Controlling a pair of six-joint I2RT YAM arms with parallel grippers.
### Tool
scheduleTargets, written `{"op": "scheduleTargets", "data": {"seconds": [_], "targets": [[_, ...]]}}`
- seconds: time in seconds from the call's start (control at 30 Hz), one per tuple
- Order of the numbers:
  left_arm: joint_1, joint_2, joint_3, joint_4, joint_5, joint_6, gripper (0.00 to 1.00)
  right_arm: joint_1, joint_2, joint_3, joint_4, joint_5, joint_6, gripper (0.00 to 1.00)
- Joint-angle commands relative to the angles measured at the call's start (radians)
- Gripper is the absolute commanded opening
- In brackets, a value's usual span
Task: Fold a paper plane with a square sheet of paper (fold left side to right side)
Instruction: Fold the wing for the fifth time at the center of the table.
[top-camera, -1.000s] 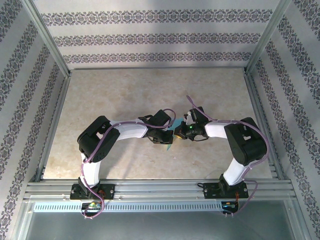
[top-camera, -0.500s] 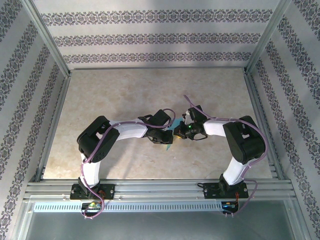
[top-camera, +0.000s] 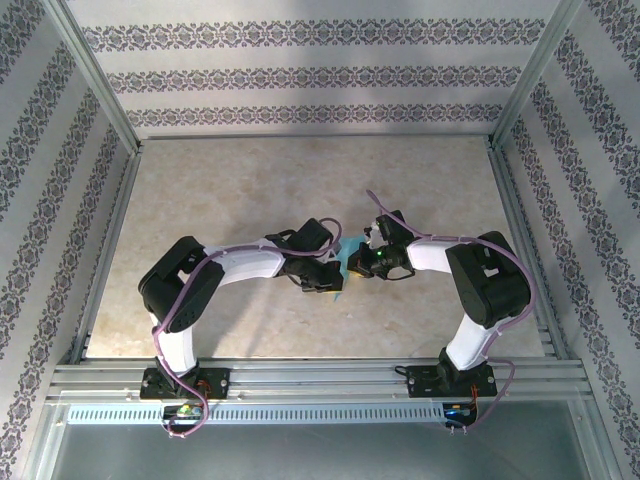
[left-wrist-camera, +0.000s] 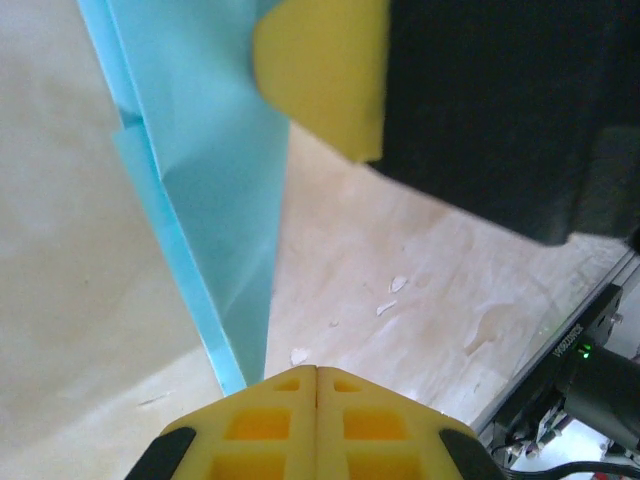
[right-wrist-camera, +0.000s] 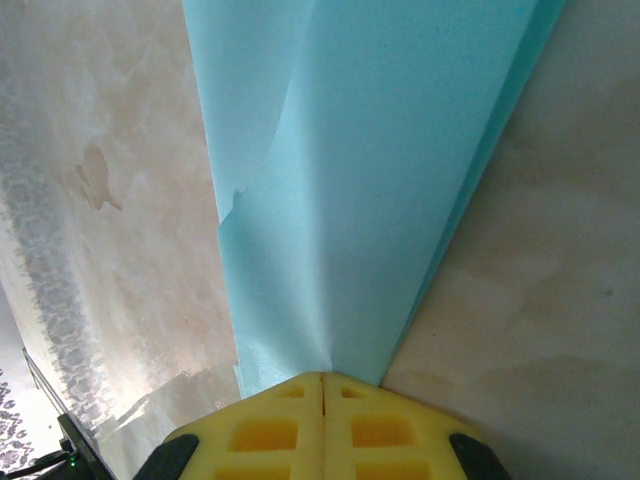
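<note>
The narrow turquoise-blue paper plane (right-wrist-camera: 380, 180) runs near-to-far over the beige counter (top-camera: 230, 200), tip toward the arm bases. The right pincer (right-wrist-camera: 322, 380) is clamped on it; the left pincer (left-wrist-camera: 317, 372) is pressed together beside the tip.

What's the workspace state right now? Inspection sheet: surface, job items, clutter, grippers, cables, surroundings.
Surface: beige marbled tabletop.
Job's things: folded turquoise paper, narrow and creased, between the two grippers.
Clutter: a few pale flecks on the tabletop near the paper.
Grippers: left gripper shut, beside the paper's tip; right gripper shut on the paper.
Cables: purple cables run along both arms, clear of the paper.
Surroundings: patterned walls; aluminium frame at the near edge.
</note>
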Motion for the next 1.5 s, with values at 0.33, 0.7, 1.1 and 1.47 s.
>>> {"op": "scheduleTargets", "data": {"seconds": [0.33,0.7,1.1,1.47], "targets": [[-0.001,0.049,-0.004,0.058,0.046,-0.025,0.01,0.024,0.074,-0.016,-0.113,0.114,-0.034,0.0],[-0.002,0.068,-0.026,0.072,0.05,-0.03,0.01,0.028,0.079,-0.014,-0.119,0.122,-0.039,0.0],[-0.005,0.082,-0.036,0.09,0.056,-0.035,0.01,0.028,0.082,-0.013,-0.121,0.126,-0.041,0.0],[-0.016,0.089,-0.053,0.087,0.037,-0.038,0.01,0.029,0.086,-0.014,-0.125,0.132,-0.041,0.0]]}}
